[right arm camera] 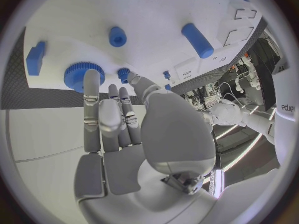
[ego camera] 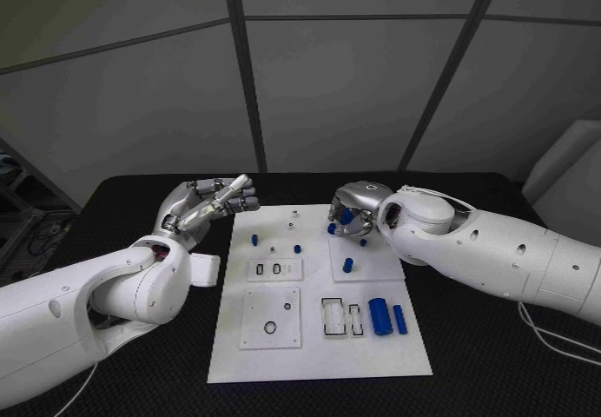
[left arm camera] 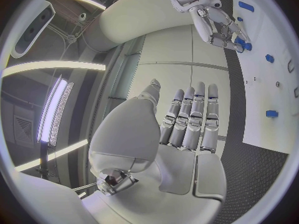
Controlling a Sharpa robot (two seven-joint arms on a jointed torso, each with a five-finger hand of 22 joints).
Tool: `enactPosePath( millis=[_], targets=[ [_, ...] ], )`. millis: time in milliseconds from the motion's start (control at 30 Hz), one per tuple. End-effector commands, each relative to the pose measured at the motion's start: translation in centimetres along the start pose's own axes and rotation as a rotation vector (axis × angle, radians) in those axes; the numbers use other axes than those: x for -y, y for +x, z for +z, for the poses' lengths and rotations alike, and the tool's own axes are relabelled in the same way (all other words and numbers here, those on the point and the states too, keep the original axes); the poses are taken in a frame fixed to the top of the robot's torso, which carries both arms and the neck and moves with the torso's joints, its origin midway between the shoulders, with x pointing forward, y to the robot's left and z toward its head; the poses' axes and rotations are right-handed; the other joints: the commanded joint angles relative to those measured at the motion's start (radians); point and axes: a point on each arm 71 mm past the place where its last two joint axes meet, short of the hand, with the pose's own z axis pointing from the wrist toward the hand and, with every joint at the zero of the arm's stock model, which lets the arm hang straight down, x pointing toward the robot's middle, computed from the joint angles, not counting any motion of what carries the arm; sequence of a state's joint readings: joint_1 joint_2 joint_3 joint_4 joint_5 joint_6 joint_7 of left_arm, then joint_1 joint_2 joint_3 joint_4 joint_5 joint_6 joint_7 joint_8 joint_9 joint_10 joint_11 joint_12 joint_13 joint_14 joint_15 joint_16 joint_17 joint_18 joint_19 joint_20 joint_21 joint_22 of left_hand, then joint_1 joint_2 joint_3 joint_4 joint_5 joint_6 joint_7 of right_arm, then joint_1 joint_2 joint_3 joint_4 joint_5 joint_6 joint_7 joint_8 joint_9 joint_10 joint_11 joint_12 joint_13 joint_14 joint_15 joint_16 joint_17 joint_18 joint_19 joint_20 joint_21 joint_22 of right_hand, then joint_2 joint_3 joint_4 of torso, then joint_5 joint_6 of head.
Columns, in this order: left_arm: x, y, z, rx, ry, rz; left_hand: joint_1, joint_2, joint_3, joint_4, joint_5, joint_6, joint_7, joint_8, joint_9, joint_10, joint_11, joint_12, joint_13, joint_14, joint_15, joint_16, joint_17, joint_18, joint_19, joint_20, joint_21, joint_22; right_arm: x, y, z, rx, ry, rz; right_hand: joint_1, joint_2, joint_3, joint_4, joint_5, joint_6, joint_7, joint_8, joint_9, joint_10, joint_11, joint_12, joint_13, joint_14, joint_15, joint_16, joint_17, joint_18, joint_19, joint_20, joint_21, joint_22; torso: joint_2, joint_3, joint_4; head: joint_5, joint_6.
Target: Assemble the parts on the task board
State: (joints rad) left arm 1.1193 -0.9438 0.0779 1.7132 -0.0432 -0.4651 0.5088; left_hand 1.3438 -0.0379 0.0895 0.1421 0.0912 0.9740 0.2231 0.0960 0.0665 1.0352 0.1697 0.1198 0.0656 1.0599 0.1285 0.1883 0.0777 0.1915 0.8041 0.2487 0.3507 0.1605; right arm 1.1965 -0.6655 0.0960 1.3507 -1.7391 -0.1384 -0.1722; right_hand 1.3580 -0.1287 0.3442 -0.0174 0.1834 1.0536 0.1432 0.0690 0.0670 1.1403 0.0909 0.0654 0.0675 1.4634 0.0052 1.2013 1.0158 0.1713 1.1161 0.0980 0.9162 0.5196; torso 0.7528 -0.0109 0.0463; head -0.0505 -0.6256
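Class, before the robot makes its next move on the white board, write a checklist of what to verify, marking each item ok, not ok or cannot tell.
1. Left hand free, fingers straight, beside the board: ok.
2. Right hand over the board's far end: ok.
3. Right hand holding a piece: cannot tell.
4. Blue gear near the right fingertips, touching or not: cannot tell.
5. Two blue cylinders lying loose at the near right: ok.

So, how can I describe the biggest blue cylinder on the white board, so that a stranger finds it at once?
Start from the white task board in the middle of the black table, and go to its near right corner, beside the right arm. Two blue cylinders lie there side by side, next to empty rectangular slots. The wanted one, the thick blue cylinder, is the left of the pair, fatter than its slim neighbour.
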Motion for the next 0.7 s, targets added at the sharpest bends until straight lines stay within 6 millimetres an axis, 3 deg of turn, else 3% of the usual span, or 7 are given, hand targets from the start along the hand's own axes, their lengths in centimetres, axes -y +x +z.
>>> enactPosePath(
  millis=[33,167,700],
  targets=[
    [0.16,0.16,0.00,-0.019,0.009,0.001,0.001,0.007,0.001,-0.007,-0.005,0.003,0.002,-0.005,-0.001,0.003,0.003,-0.004,-0.002,0.007,0.002,-0.004,0.002,-0.007,0.006,0.000,0.006,0.001,-0.07,-0.05,0.13,-0.008,-0.001,-0.013,0.008,0.007,0.017,0.004,0.002,0.005,-0.001,-0.002,0.000,0.013,-0.002,0.001,0.000,0.045,0.002,0.022,0.025,0.000,0.014,-0.001,0.028,0.033,0.002,0.0014,-0.0007,0.001,0.000],
    [0.16,0.13,0.00,-0.018,0.008,0.002,0.001,0.007,0.001,-0.007,-0.005,0.003,0.002,-0.005,-0.001,0.003,0.003,-0.004,-0.002,0.007,0.002,-0.004,0.002,-0.007,0.006,0.000,0.006,0.001,-0.24,-0.01,0.25,-0.012,-0.006,-0.012,0.007,0.003,0.045,0.009,0.000,0.008,-0.002,-0.002,0.000,0.029,-0.004,-0.001,-0.001,0.048,0.000,0.061,0.069,-0.008,0.027,-0.002,0.076,0.090,0.003,0.0012,-0.0003,0.001,-0.001],
    [0.17,0.21,-0.03,-0.024,0.005,0.002,0.000,0.006,0.001,-0.008,-0.005,0.003,0.003,-0.007,-0.001,0.001,0.004,-0.006,-0.002,0.008,0.003,-0.005,0.002,-0.007,0.007,-0.001,0.006,0.001,-0.46,0.33,0.76,-0.042,-0.008,-0.008,0.004,-0.006,0.072,0.015,-0.004,0.008,-0.002,-0.003,0.000,0.038,-0.006,-0.002,-0.002,0.048,0.000,0.089,0.097,-0.010,0.024,-0.002,0.107,0.121,0.007,0.0030,-0.0007,0.004,-0.007]
  ],
)
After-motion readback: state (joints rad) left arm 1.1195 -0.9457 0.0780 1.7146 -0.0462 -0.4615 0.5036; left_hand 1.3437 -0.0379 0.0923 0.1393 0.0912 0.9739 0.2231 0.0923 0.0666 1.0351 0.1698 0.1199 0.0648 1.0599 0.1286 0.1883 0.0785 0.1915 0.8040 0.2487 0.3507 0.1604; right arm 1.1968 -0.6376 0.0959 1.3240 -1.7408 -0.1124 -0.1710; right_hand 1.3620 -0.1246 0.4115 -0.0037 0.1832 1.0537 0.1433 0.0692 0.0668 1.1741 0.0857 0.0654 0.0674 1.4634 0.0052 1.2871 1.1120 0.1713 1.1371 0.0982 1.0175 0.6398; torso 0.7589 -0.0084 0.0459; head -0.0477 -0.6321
